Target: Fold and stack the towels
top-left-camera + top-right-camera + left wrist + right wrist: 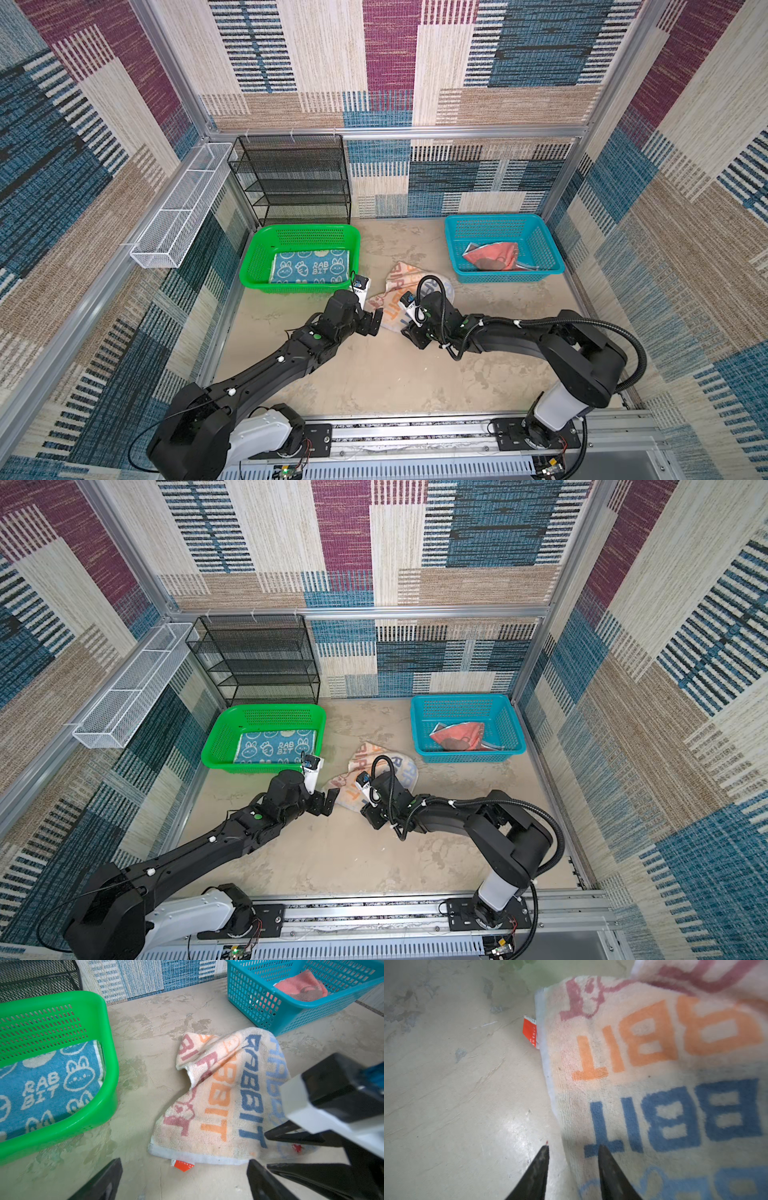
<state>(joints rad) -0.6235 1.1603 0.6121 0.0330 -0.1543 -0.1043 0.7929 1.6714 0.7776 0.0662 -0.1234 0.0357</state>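
Observation:
A whitish towel [399, 282] [224, 1093] with red, orange and blue "RABBIT" letters lies crumpled on the table between the two baskets, an orange tag [182, 1164] at its near edge. My left gripper [372, 323] [185, 1164] hovers open just off that edge. My right gripper [405, 331] [573, 1149] straddles the towel's [654, 1064] near corner, one finger over the cloth and one over bare table, with a gap still between them. A folded blue rabbit towel [307, 268] lies flat in the green basket [249, 266]. A coral towel [494, 257] sits bunched in the blue basket [451, 245].
A black mesh shelf [295, 178] stands at the back left behind the green basket. A white wire basket [183, 208] hangs on the left wall. Bare table stretches in front of the arms toward the base rail [415, 432].

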